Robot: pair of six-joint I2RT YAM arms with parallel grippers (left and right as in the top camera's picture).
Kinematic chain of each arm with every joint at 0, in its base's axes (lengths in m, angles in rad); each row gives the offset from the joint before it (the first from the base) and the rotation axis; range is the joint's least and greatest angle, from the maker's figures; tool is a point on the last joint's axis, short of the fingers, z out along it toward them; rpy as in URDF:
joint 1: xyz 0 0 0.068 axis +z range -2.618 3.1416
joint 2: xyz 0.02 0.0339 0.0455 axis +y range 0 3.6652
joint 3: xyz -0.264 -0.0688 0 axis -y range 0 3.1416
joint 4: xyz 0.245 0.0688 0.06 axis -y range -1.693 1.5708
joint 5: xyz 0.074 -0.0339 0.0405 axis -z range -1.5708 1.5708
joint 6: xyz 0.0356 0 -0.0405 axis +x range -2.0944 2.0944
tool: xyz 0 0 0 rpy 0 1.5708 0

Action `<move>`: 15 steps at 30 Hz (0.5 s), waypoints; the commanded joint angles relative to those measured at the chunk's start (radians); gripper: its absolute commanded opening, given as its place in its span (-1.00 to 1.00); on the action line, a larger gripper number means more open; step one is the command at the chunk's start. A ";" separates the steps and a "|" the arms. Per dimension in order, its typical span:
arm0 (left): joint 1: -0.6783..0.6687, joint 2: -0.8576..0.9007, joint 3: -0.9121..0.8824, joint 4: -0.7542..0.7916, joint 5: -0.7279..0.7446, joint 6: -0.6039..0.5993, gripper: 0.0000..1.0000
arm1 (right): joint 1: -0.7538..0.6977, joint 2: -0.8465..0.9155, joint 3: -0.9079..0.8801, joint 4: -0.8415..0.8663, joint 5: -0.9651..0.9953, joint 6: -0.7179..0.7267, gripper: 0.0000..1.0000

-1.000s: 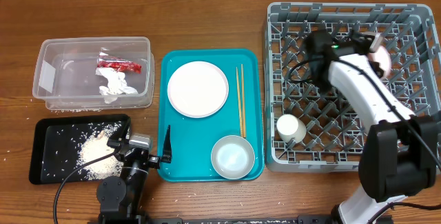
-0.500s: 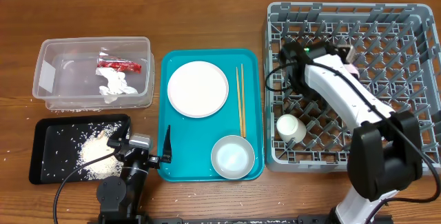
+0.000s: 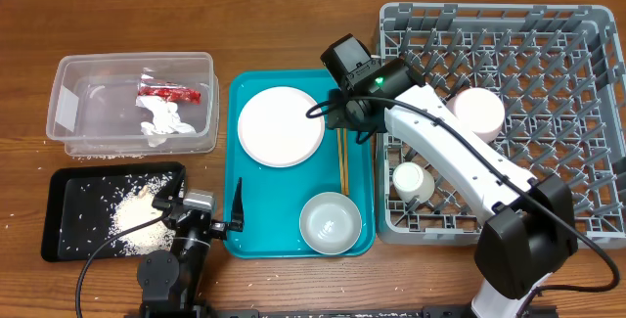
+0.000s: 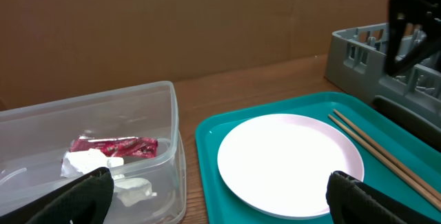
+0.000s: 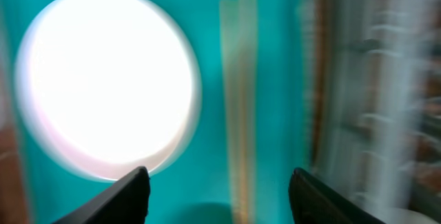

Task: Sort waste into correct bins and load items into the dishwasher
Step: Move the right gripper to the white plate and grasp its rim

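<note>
Chopsticks (image 3: 341, 147) look like the next pick: they're lying side by side on the teal tray (image 3: 240, 176), between the plate (image 3: 281, 126) and the dish rack (image 3: 489, 12). The right gripper (image 5: 220, 182) hangs right over them, jaws spread wide, nothing held. Next it needs to drop straight down and pinch both sticks together, I'd guess; left gripper (image 4: 220, 189) is wide open and empty too

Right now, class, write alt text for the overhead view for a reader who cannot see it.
The right end effector hangs over chopsticks on a teal tray beside a white plate and bowl. Right: a grey rack with two cups, one pink. Left: a clear tub and a black tray of rice.
</note>
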 commanded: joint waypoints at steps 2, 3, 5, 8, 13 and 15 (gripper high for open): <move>0.007 -0.011 -0.008 0.004 0.008 0.019 1.00 | -0.005 -0.011 -0.126 0.166 -0.262 -0.003 0.33; 0.007 -0.011 -0.008 0.003 0.008 0.019 1.00 | -0.005 -0.009 -0.154 0.196 -0.262 0.019 0.33; 0.007 -0.011 -0.008 0.003 0.008 0.019 1.00 | -0.005 0.000 -0.210 0.257 -0.262 0.063 0.33; 0.007 -0.011 -0.008 0.003 0.008 0.019 1.00 | -0.005 0.043 -0.285 0.340 -0.263 0.108 0.25; 0.007 -0.011 -0.008 0.003 0.007 0.019 1.00 | -0.005 0.080 -0.290 0.320 -0.283 0.065 0.16; 0.007 -0.011 -0.008 0.004 0.008 0.019 1.00 | -0.006 0.074 -0.288 0.328 -0.294 0.048 0.17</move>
